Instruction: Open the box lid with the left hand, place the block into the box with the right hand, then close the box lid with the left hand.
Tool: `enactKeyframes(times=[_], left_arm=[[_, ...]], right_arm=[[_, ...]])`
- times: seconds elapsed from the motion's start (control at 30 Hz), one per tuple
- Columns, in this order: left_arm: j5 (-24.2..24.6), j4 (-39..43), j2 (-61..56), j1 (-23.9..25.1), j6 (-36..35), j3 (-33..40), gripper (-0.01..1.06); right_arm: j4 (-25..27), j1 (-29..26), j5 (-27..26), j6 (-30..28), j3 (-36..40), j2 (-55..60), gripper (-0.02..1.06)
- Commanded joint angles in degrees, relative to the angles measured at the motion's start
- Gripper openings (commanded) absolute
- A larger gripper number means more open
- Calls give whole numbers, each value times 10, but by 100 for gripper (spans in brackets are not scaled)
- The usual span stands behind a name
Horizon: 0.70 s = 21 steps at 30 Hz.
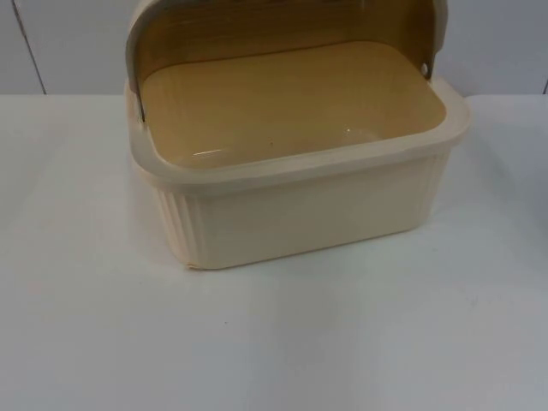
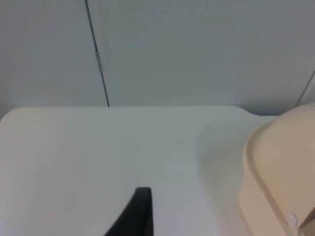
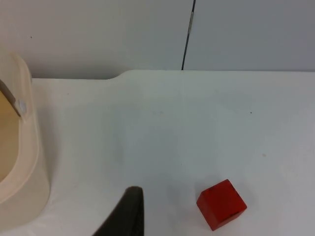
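A cream ribbed box [image 1: 308,214] stands on the white table with its domed lid [image 1: 282,24] swung up and back. Its tan inside holds nothing. In the right wrist view a red block [image 3: 221,204] lies on the table, apart from the box's rim [image 3: 28,147]. My right gripper [image 3: 129,212] hovers over the table between the box and the block, close to the block and not touching it. My left gripper [image 2: 140,212] hangs over bare table on the box's other side, a short way from its rounded cream shell [image 2: 283,167].
The grey partition wall [image 2: 197,49] closes the table's far edge, with a dark vertical seam [image 2: 98,59] in it. Open white table lies in front of the box [image 1: 274,342] and around the block.
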Motion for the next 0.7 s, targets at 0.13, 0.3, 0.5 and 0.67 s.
enactKeyframes(times=[0.13,0.3,0.5,0.67], left_arm=[[-2,-14,-11,1,0,3,104],[-7,-20,-23,1,0,2,104],[3,-20,-34,1,0,2,104],[11,-21,-41,1,0,2,104]], right_arm=[[2,0,-1,2,1,-1,105],[-23,0,-16,3,1,7,105],[-61,-14,-45,29,0,43,105],[-54,-62,-74,30,0,96,105]])
